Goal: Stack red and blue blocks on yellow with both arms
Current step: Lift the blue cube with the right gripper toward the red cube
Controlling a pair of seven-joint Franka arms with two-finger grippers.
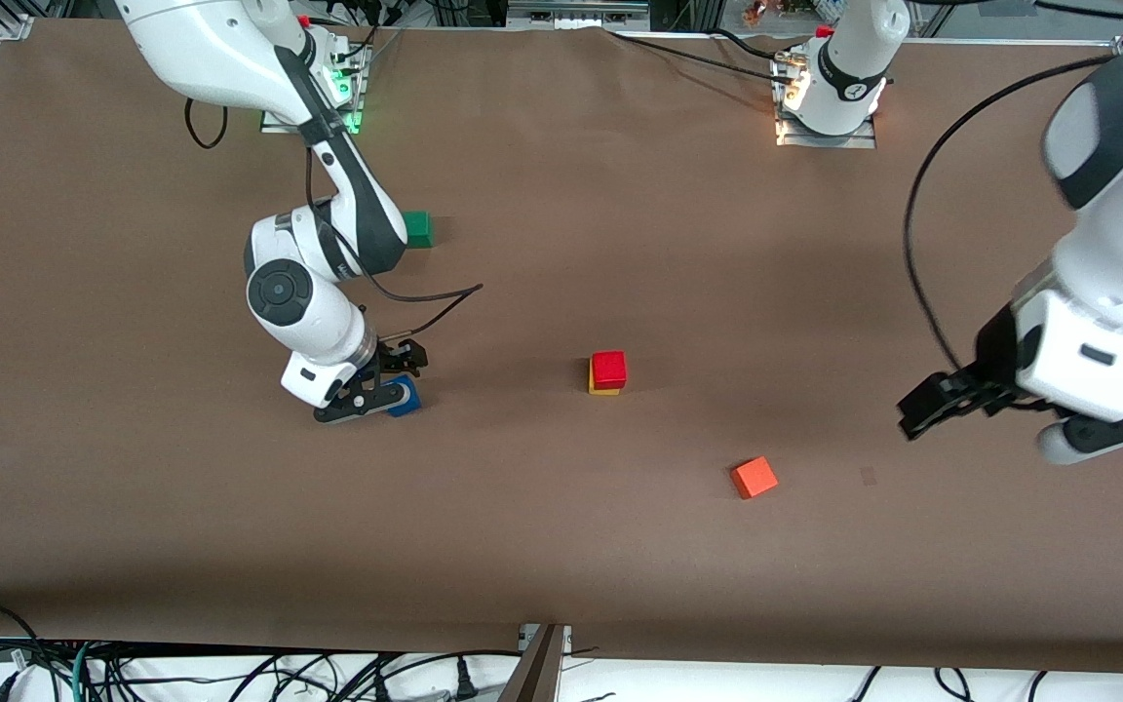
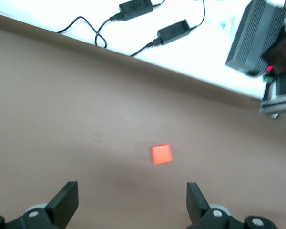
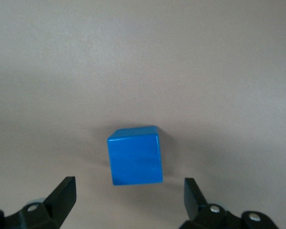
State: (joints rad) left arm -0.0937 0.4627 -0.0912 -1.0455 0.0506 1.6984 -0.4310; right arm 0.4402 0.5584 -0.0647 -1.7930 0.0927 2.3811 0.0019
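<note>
**Red cube sits on yellow; blue cube waits**

Brown tabletop [image 1: 561, 546]: the right gripper [image 1: 389, 382] hangs spread wide over the blue cube [image 3: 135, 155]. Red cube [image 1: 608, 369] tops yellow cube [image 1: 603, 389] mid-table. The left gripper [image 2: 132, 202], open and empty, hovers near the orange-red cube [image 2: 161, 154].

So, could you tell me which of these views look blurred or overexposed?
Front view: sharp on the table, though the left arm is smeared. Left wrist view: soft, the orange-red cube fuzzy, the floor past the table edge blown white. Right wrist view: blue block fairly crisp, evenly lit.
</note>
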